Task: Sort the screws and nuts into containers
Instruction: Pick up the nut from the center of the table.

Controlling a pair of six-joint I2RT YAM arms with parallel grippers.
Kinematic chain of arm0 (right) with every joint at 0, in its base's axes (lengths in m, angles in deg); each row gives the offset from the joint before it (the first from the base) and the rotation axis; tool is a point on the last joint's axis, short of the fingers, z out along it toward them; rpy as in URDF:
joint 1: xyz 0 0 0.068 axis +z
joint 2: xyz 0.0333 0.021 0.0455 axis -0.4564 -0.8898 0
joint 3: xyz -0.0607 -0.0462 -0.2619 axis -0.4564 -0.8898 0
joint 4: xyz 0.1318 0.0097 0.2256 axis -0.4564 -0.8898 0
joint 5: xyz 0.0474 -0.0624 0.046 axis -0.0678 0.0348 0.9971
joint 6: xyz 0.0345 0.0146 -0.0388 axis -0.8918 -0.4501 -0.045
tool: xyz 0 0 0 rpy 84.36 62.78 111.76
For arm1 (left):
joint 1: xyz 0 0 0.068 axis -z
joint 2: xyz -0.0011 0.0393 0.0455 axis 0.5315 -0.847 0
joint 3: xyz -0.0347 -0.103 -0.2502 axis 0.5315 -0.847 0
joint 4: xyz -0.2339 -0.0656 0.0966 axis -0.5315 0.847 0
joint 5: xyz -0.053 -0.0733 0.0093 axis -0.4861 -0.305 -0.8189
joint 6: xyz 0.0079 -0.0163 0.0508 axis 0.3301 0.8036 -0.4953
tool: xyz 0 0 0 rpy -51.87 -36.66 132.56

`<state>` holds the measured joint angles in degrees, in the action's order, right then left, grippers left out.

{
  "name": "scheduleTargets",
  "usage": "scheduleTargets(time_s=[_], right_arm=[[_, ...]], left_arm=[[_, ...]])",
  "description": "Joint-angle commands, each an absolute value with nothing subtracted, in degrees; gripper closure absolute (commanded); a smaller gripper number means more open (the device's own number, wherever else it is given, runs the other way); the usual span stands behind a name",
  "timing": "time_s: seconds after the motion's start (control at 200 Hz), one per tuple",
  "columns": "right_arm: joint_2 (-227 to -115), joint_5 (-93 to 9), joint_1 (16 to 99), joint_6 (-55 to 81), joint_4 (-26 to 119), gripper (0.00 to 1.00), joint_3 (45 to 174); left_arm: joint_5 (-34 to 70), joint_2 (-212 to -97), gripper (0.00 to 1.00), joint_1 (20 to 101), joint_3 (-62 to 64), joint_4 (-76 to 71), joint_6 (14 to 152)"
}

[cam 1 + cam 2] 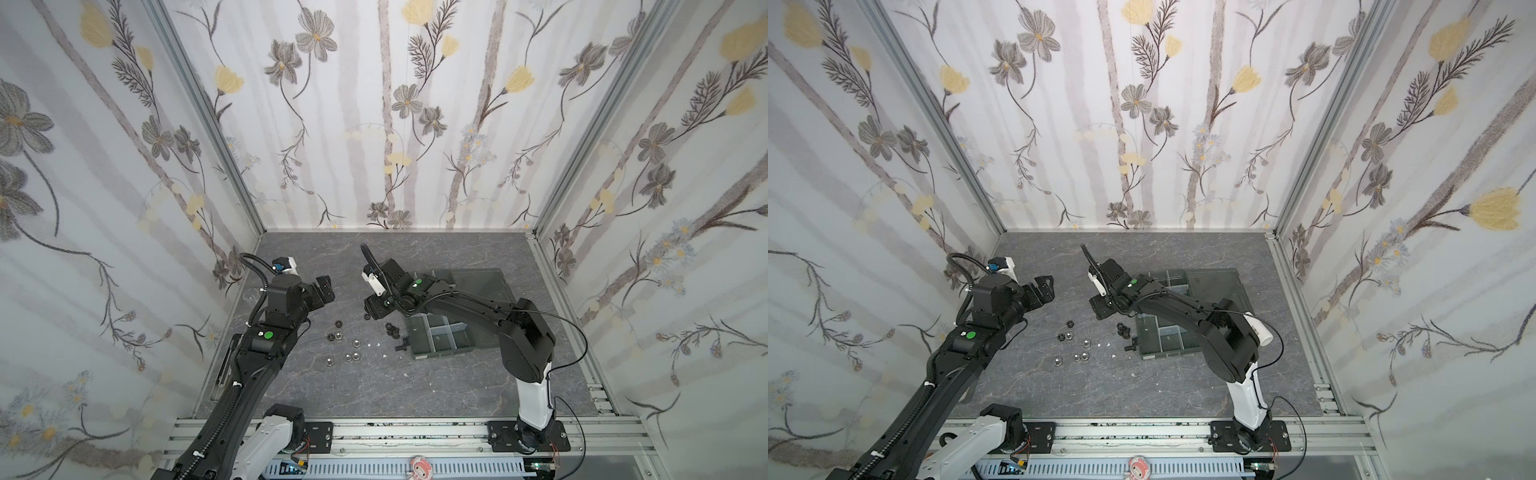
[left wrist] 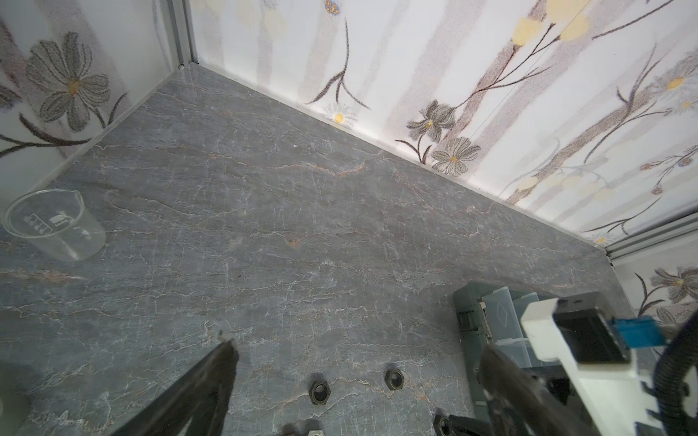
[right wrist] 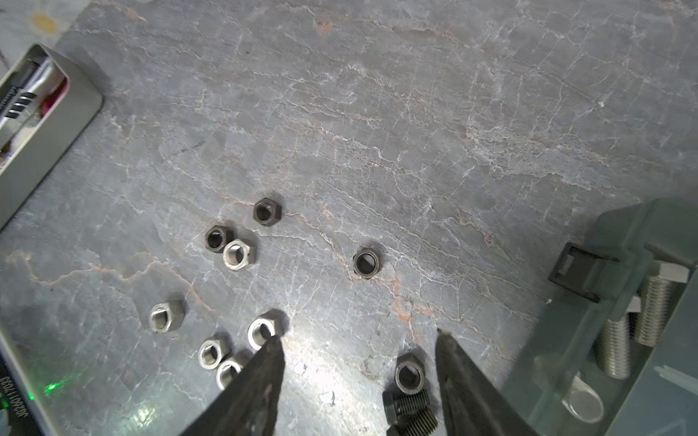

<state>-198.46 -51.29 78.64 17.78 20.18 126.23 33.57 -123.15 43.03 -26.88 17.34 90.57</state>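
I'd say this was maybe a third done. The silver bolts [image 3: 613, 347] were already lying in one compartment of the box [image 3: 627, 234]. None of the nuts had been sorted yet: the black nuts [image 3: 267, 212] and silver nuts [image 3: 166, 316] lay scattered on the table [image 3: 377, 113] near the box. The right claw [image 3: 359, 335] hung partly open and gripped nothing, with one black nut [image 3: 409, 373] lying on the table between its fingers. The left claw [image 2: 357, 349] was spread wide and empty over the table's left side. The dark threaded bits [image 3: 409, 409] just beside that nut might've been screws too, but the view's cropped there.
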Motion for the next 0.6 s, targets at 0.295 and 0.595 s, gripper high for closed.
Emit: scheduleTargets(time_s=[0.295, 0.595], right_arm=[[-206.65, -53.85, 79.89, 19.31, 19.18, 0.37, 130.52], [-210.52, -55.56, 80.24, 20.44, 17.70, 0.38, 133.53]], left_arm=[[30.89, -121.63, 0.00, 40.06, -28.34, 14.19, 92.80], [30.35, -122.10, 0.00, 39.45, -28.60, 13.92, 92.97]])
